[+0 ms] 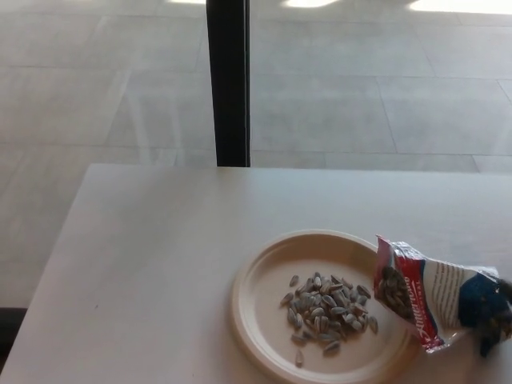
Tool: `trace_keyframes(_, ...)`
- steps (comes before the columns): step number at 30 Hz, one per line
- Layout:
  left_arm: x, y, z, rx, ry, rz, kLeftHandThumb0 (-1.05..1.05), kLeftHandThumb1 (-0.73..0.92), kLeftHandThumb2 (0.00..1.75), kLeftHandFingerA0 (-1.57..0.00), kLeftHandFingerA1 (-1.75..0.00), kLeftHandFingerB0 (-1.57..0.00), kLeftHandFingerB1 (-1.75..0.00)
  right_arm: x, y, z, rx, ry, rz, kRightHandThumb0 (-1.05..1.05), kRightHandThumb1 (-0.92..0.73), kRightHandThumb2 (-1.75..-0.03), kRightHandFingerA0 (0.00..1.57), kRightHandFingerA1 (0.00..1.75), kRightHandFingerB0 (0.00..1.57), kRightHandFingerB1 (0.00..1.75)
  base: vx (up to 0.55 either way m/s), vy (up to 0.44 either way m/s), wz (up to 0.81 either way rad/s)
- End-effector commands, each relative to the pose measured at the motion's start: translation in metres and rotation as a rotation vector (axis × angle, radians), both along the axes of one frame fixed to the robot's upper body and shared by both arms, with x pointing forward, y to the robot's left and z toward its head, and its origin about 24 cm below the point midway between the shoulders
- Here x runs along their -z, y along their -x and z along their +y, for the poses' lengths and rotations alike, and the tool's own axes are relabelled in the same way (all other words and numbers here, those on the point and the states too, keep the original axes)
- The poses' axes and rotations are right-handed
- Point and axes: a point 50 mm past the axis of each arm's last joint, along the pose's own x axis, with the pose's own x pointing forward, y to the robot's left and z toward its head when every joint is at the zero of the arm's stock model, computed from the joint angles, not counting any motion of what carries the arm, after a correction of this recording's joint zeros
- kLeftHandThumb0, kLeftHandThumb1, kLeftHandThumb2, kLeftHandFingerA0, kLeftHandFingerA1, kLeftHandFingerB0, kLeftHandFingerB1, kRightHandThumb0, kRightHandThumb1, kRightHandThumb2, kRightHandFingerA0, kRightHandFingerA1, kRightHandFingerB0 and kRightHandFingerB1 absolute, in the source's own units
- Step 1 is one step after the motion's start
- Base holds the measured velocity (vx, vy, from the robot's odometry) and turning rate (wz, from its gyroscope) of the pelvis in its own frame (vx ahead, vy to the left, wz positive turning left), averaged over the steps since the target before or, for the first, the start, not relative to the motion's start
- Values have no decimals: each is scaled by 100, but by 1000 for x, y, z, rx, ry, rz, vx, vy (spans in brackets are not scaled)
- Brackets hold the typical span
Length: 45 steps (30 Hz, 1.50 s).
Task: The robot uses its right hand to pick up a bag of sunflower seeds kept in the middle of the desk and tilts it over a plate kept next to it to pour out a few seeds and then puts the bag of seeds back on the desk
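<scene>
A heap of seeds [328, 312] is seen on the plate [264, 276], so the pouring is judged done and the putting-back step is in hand. The bag of seeds [436, 300] is lying on its side, mouth over the plate's right rim, its far end at the picture's right edge. Only a dark sliver of the right robot hand [498, 324] is seen there; it has opened and released the bag. A withdrawal is called for next. The left robot hand is not seen.
</scene>
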Motion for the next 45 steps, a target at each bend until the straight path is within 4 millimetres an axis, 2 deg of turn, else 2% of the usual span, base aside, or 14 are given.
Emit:
trace_keyframes(1, -5, 2, 6, 0, -42, -2, -84, 86, 66, -45, -57, -40, -40, -11, 11, -15, 26, -108, -15, -102, -88, -65, 0, 0, 0, 0, 0, 0, 0)
trace_keyframes(9, -3, 2, 4, 1, -29, 7, -86, 86, 66, -45, -54, -39, -38, -31, 47, -56, 98, -161, -59, -104, -89, -67, 0, 0, 0, 0, 0, 0, 0)
trace_keyframes(10, -3, 2, 4, 9, -40, 12, -82, 67, 108, -42, -62, -36, -52, -34, 56, -66, 119, -145, -69, -103, -92, -68, 0, 0, 0, 0, 0, 0, 0)
trace_keyframes(11, -3, 2, 4, 13, -41, 13, -85, 86, 66, -47, -55, -42, -39, -34, 60, -71, 134, -160, -76, -99, -91, -68, 0, 0, 0, 0, 0, 0, 0)
trace_keyframes(16, -2, -4, 3, 3, -28, -6, -88, 87, 66, -46, -55, -39, -37, -27, 121, -135, 440, -399, -258, -102, -68, -77, 0, 0, 0, 10, 0, 0, 0)
trace_keyframes(24, 1, 0, -1, -66, -3, -34, -87, 82, 65, -46, -55, -42, -38, 37, 240, -194, 1208, -664, -656, -92, -66, -105, 0, 40, 0, 30, 0, 0, 0)
trace_keyframes(25, 2, 0, -2, -7, -21, -9, -87, 68, 108, -44, -62, -36, -51, 61, 261, -198, 1394, -794, -761, -97, -64, -102, 0, 37, 0, 31, 0, 0, 0)
trace_keyframes(26, 2, 0, -2, -15, -14, -17, -87, 84, 66, -47, -55, -40, -38, 77, 274, -192, 1502, -868, -792, -90, -58, -98, 0, 46, 0, 41, 0, 0, 0)
trace_keyframes(28, 5, -1, -6, -18, -4, -22, -84, 67, 108, -43, -63, -35, -52, 87, 284, -188, 1608, -872, -760, -83, -56, -97, 0, 49, 0, 41, 0, 0, 0)
trace_keyframes(29, 5, 1, -7, -8, -6, -14, -88, 85, 66, -46, -54, -40, -38, 92, 289, -179, 1603, -872, -753, -75, -76, -69, 0, 28, 0, 32, 0, 0, 0)
trace_keyframes(33, 4, 9, -7, -37, 14, -31, -89, 83, 65, -43, -54, -38, -38, 106, 306, -152, 1619, -752, -509, -83, -57, -100, 0, 53, 0, 45, 0, 0, 0)
trace_keyframes(34, 4, 12, -7, -44, 18, -29, -88, 84, 64, -42, -55, -35, -38, 114, 307, -151, 1635, -759, -441, -94, -62, -109, 54, 117, 0, 41, 0, 0, 0)
trace_keyframes(35, 4, 14, -7, -42, 18, -23, -89, 85, 66, -42, -55, -34, -37, 131, 306, -146, 1643, -797, -320, -95, -57, -97, 9, 85, 0, 40, 0, 0, 0)
trace_keyframes(45, 2, 35, -5, -66, 18, 47, -87, 82, 65, -44, -57, -30, -38, 169, 338, -118, 1425, -726, 255, -105, -66, -107, 0, 40, 0, 35, 0, 0, 0)
